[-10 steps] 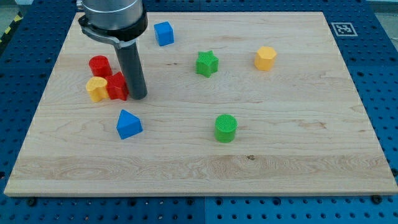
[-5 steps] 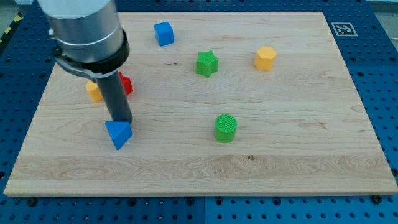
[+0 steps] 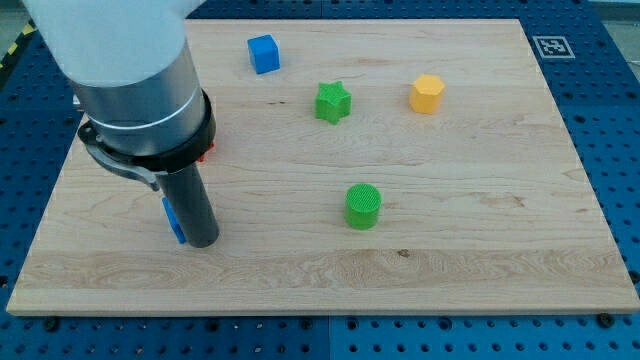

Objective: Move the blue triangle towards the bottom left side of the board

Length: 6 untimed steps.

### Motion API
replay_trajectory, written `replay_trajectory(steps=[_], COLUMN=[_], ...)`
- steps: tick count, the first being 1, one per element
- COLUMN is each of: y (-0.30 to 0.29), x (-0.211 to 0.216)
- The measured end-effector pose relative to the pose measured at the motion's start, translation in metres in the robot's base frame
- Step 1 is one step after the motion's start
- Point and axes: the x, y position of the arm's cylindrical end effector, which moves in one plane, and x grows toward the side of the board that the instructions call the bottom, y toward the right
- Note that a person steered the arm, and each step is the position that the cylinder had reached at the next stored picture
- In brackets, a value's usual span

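My tip [image 3: 203, 241] touches the blue triangle [image 3: 173, 220].

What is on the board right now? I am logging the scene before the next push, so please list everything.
blue triangle: one, blue, lower left, mostly hidden behind the rod
blue cube: one, blue, top, left of centre
green star: one, green, upper middle
green cylinder: one, green, centre, lower
yellow block: one, yellow, upper right
red block: a sliver, red, behind the arm
board: one, pale wood
my tip: one, dark, against the blue triangle's right side
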Motion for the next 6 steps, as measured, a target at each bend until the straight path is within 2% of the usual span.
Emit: replay_trajectory(steps=[1, 4, 6], y=[0.000, 0.000, -0.024], x=[-0.004, -0.058, -0.036])
